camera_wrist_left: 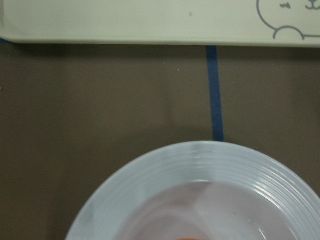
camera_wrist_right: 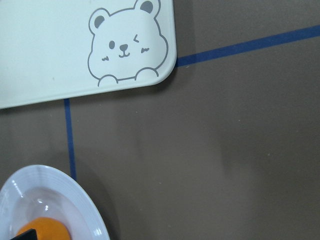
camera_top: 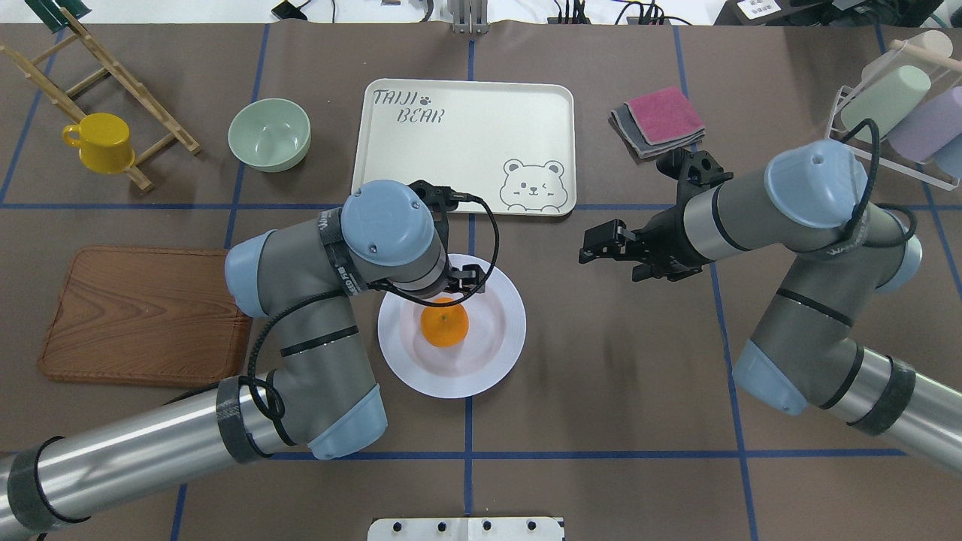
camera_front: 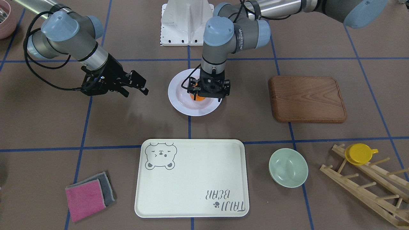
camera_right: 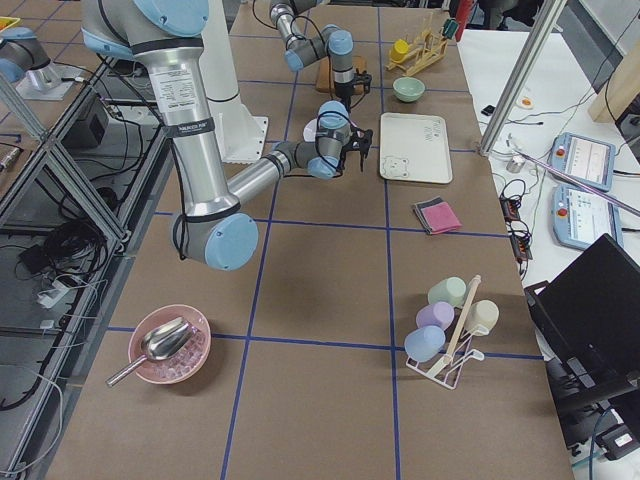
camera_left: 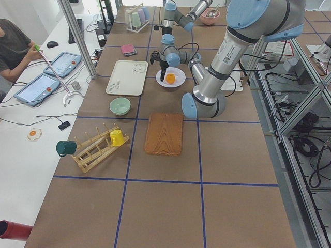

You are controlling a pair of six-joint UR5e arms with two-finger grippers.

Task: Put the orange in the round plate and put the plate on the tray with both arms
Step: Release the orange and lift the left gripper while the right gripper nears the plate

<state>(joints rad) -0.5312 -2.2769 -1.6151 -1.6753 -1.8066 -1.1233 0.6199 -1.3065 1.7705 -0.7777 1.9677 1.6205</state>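
The orange (camera_front: 198,98) (camera_top: 444,323) lies in the sunken centre of the round white plate (camera_front: 179,102) (camera_top: 496,353), mid-table. My left gripper (camera_front: 206,96) (camera_top: 456,289) points straight down just over the orange. Its fingers look spread wider than the fruit, so open, though the wrist hides most of them. My right gripper (camera_front: 137,88) (camera_top: 597,246) hovers open beside the plate, a hand's width away, holding nothing. The cream bear tray (camera_front: 191,179) (camera_top: 466,150) lies bare past the plate. The left wrist view shows only the plate's rim (camera_wrist_left: 200,160) and the tray's edge (camera_wrist_left: 150,20).
A brown wooden board (camera_front: 306,99) lies on the left arm's side of the plate. A pale green bowl (camera_front: 288,167) sits beside the tray, and a wooden rack with a yellow cup (camera_front: 361,153) is beyond it. Folded pink and grey cloths (camera_front: 89,195) lie on the tray's other side.
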